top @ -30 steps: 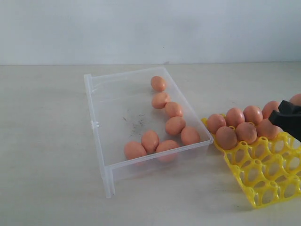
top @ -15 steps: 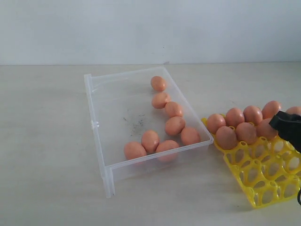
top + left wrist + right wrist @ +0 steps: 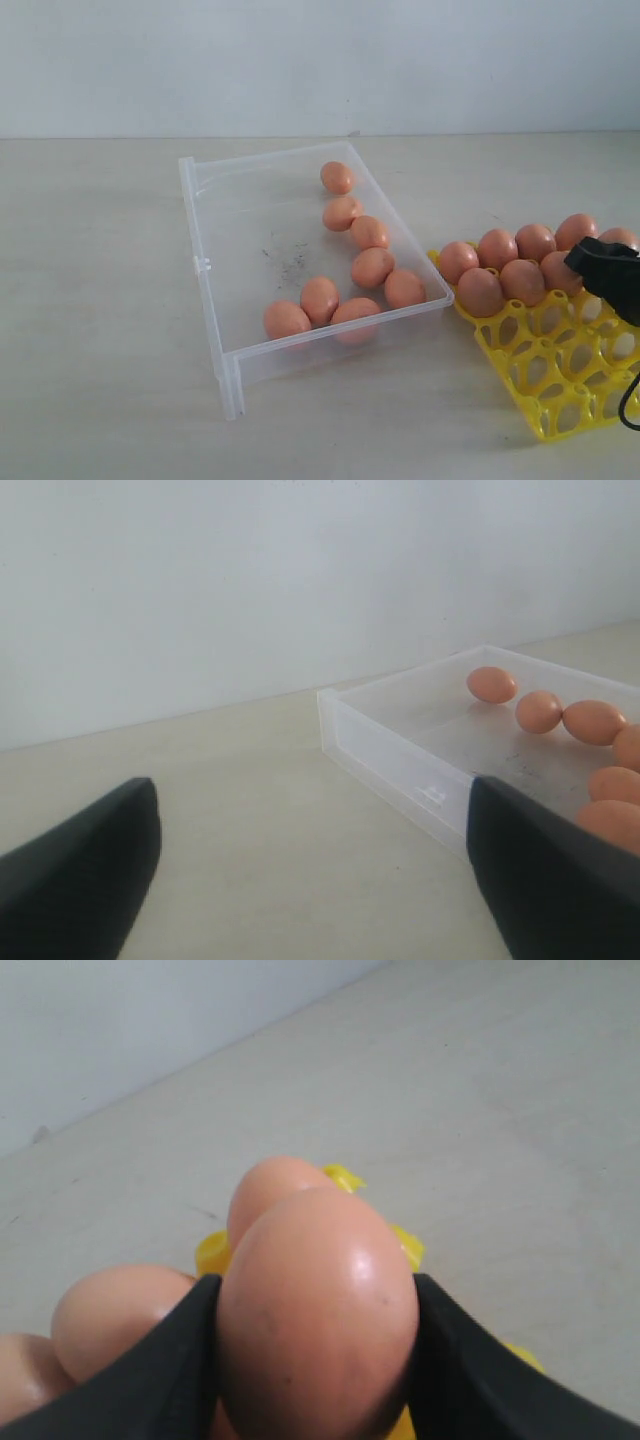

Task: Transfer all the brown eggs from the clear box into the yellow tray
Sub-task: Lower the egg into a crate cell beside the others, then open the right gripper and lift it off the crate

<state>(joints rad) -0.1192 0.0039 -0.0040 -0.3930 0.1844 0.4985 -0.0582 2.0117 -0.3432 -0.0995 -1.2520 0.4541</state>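
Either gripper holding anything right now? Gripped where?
The right gripper holds one brown egg, pinched across its opposite sides, over the yellow tray. The left gripper is open and empty.

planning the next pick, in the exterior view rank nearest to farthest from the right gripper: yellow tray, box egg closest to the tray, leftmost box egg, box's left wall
1. yellow tray, beneath the right gripper, jaws on a brown egg
2. corner egg, right front of the clear box
3. leftmost egg, by its front wall
4. left wall, far left
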